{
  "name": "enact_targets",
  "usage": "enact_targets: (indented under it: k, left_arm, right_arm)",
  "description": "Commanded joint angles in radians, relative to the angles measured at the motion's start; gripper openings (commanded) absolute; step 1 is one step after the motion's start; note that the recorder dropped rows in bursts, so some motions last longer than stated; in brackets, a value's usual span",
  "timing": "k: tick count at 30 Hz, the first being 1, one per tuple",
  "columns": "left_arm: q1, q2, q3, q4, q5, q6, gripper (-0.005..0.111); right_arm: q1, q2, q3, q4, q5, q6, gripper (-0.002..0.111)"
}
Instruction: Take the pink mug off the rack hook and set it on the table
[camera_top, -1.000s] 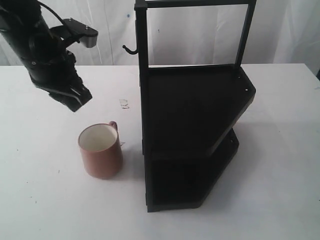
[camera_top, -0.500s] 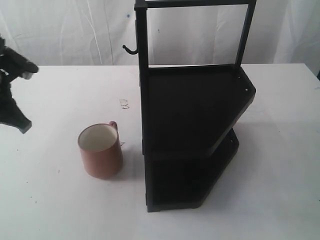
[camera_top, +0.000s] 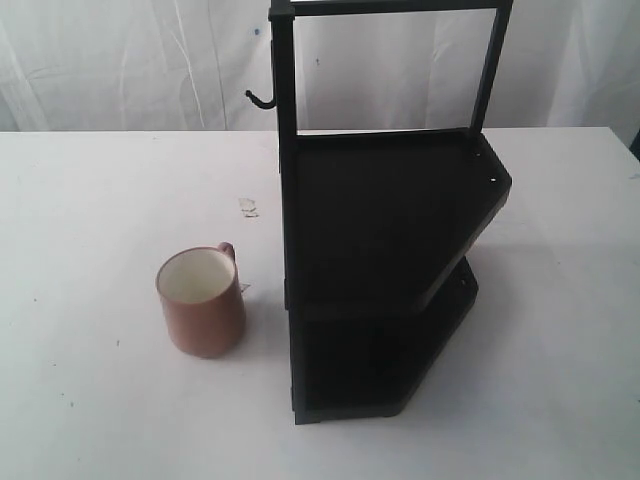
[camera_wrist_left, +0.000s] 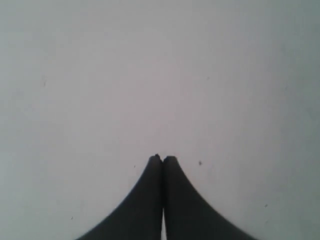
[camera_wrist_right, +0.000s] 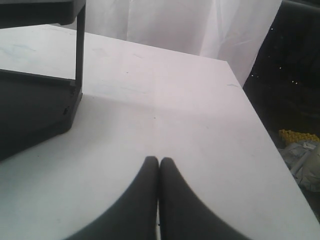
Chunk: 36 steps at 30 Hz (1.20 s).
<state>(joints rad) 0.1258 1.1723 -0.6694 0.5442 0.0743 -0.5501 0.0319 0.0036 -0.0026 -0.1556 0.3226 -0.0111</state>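
Standing on the worktop (camera_top: 90, 190), the pink mug (camera_top: 201, 303) sits at seven o'clock of the bare rack hook (camera_top: 260, 98). Left end effector (camera_wrist_left: 162, 159) and right end effector (camera_wrist_right: 159, 160) are pinched tight, empty; a stray sweep could topple it.

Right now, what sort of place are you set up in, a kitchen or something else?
Probably a lab or test bench, not a kitchen: a plain white table, white curtains hung behind it as a backdrop, and just a black shelf rack and one pink mug standing on it.
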Motion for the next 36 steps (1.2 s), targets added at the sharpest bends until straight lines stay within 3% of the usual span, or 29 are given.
enact_targets:
  k: [1, 3, 7, 11, 16, 19, 21, 23, 25, 36]
  left_arm:
    - [0.002, -0.258, 0.129, 0.003, -0.223, -0.030, 0.000]
    - [0.002, -0.414, 0.168, 0.003, -0.245, -0.030, 0.000]
    - [0.002, -0.689, 0.225, -0.024, -0.142, -0.030, 0.000]
    - [0.002, -0.842, 0.231, -0.028, 0.041, -0.029, 0.000]
    - [0.002, -0.957, 0.231, -0.043, 0.109, -0.012, 0.000]
    - [0.002, -0.967, 0.231, -0.167, 0.149, 0.030, 0.000]
    - [0.002, -0.967, 0.233, -0.361, 0.205, 0.198, 0.000]
    - [0.002, -0.970, 0.255, -0.544, 0.207, 0.471, 0.000]
    - [0.002, -0.979, 0.284, -0.658, 0.179, 0.605, 0.000]
    - [0.002, -1.168, 0.469, -0.700, 0.075, 0.634, 0.000]
  right_arm:
    - [-0.004, -0.004, 0.003, 0.005, -0.010, 0.005, 0.000]
    - [-0.004, -0.004, 0.003, 0.005, -0.010, 0.005, 0.000]
    - [-0.004, -0.004, 0.003, 0.005, -0.010, 0.005, 0.000]
    - [-0.004, -0.004, 0.003, 0.005, -0.010, 0.005, 0.000]
    - [-0.004, -0.004, 0.003, 0.005, -0.010, 0.005, 0.000]
    - [-0.004, -0.004, 0.003, 0.005, -0.010, 0.005, 0.000]
    - [-0.004, -0.004, 0.003, 0.005, -0.010, 0.005, 0.000]
    - [-0.004, -0.004, 0.003, 0.005, -0.010, 0.005, 0.000]
    - [-0.004, -0.004, 0.003, 0.005, -0.010, 0.005, 0.000]
    - [-0.004, -0.004, 0.003, 0.005, -0.010, 0.005, 0.000]
